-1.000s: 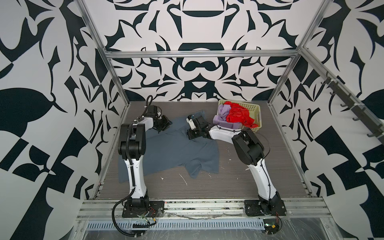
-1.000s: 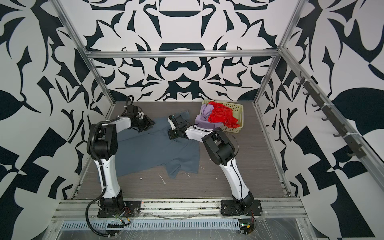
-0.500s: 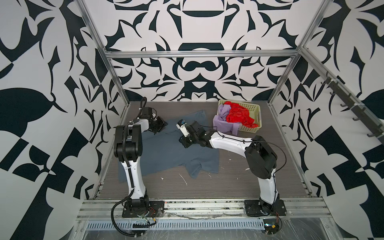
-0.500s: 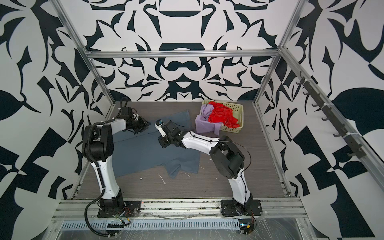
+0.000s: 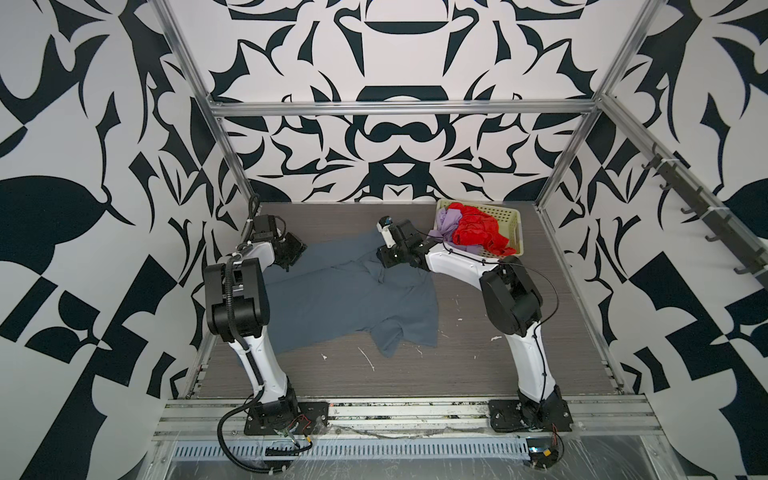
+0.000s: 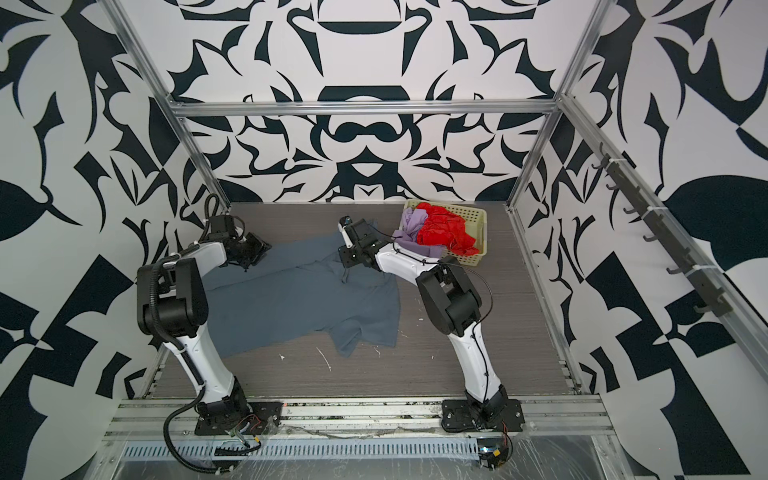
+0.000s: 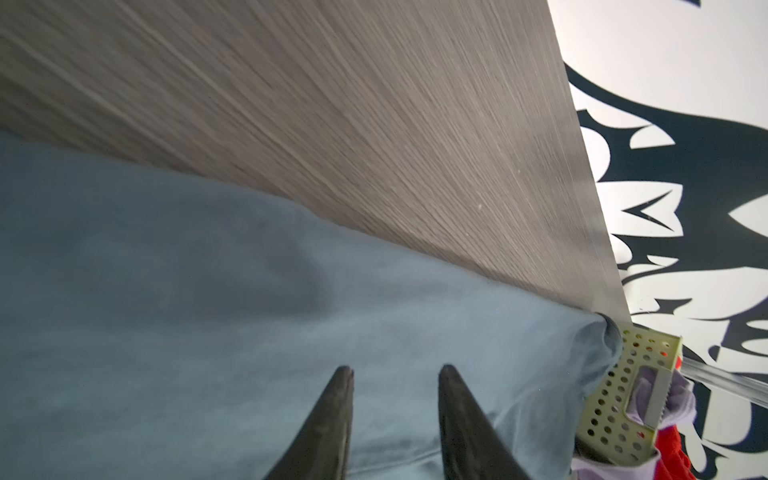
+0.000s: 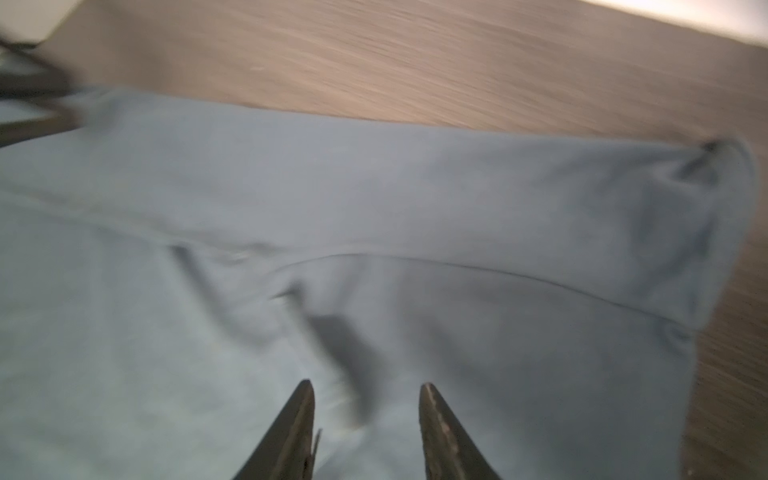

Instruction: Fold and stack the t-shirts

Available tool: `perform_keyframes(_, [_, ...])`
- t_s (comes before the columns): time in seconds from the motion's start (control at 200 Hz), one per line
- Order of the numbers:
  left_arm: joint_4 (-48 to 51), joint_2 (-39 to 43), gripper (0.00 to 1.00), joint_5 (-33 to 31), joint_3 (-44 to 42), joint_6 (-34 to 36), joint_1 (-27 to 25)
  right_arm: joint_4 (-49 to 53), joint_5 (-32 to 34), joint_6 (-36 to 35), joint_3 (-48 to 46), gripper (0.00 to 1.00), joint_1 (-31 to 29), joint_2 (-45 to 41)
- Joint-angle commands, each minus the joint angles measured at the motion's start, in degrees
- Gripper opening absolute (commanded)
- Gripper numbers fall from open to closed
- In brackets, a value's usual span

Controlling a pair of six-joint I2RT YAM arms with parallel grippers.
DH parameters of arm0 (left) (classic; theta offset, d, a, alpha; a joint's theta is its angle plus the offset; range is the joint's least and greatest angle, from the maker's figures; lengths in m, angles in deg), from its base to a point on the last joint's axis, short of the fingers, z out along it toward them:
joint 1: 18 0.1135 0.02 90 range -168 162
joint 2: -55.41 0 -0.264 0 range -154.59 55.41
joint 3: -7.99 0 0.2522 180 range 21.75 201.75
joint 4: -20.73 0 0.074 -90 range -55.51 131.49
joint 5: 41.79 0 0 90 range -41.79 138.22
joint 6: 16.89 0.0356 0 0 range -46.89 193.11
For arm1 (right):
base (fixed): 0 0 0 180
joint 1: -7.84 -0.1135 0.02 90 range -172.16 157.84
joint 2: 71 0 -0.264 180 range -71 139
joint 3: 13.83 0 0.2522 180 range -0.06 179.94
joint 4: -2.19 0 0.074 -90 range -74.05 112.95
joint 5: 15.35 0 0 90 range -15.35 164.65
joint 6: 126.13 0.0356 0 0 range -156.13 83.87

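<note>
Table (image 5: 478, 365), blue-grey t-shirt (image 5: 340, 299) beneath right tool (image 8: 365, 388)

On table (image 5: 478, 365): large t-shirt (image 5: 332, 299) spread flat, frame centre-left. Basket (image 5: 509, 216) behind it, toward upper right; two crumpled t-shirts (image 5: 473, 232) inside.

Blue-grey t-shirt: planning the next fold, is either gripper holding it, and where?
Neither. Left gripper and right gripper both stand open over the blue-grey t-shirt, nothing between their jaws.
</note>
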Motion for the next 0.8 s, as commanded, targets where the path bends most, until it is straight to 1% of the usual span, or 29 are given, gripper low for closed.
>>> perform_keyframes(0.0, [1.96, 0.58, 0.38, -0.54, -0.33, 1.51, 1.23, -1.78, -5.25, 1.50, 2.55, 0.47, 0.56, 1.12])
perform_keyframes(0.12, [2.72, -1.09, 0.38, -0.37, 1.11, 1.86, 3.31, -3.13, -7.42, 1.81, 2.81, 0.52, 0.54, 2.50])
perform_keyframes(0.25, [3.06, -2.18, 0.38, -0.64, 1.39, 1.77, 4.86, -6.45, -8.53, 4.62, 0.25, 0.53, 0.31, 2.34])
perform_keyframes(0.435, [2.76, -2.76, 0.38, -0.12, 1.21, 1.95, 5.00, -11.81, -9.68, 7.45, -4.97, 0.53, -0.05, -0.10])
perform_keyframes(0.565, [2.25, -2.75, 0.38, 0.17, 1.24, 1.56, 5.17, -12.30, -13.74, 10.93, -4.56, 0.49, -0.84, 1.21])
perform_keyframes(0.685, [1.53, -2.43, 0.38, 1.05, 1.04, 1.03, 5.68, -11.99, -13.85, 11.20, -4.03, 0.45, -3.90, 2.09])
perform_keyframes(0.795, [1.26, -2.10, 0.38, 1.54, 0.79, 0.81, 6.36, -13.48, -14.29, 12.30, -5.57, 0.42, -6.59, 0.59])
